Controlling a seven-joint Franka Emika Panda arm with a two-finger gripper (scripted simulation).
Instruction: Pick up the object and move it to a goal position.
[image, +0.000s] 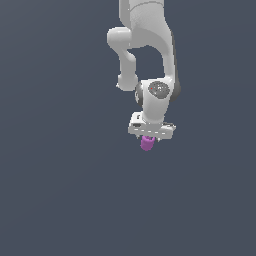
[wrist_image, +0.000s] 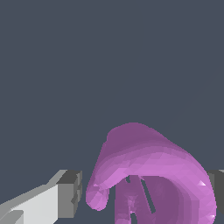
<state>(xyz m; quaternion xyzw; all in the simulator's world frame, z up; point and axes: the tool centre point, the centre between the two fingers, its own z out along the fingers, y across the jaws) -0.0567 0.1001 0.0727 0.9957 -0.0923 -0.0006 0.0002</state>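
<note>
The object (image: 146, 143) is a small bright purple-magenta rounded lump that sits right under the white hand of my gripper (image: 148, 139) in the exterior view. In the wrist view the object (wrist_image: 148, 166) fills the space between the two fingers of the gripper (wrist_image: 146, 192). One grey finger pad (wrist_image: 72, 194) stands at its one side with only a sliver of gap, and the other finger (wrist_image: 217, 188) touches its other side at the frame's edge. The jaws are open around the object. Its notched face shows towards the camera.
The white arm (image: 150, 45) comes down from the top of the exterior view. A plain dark grey-blue surface (image: 60, 190) surrounds everything. No goal marker shows.
</note>
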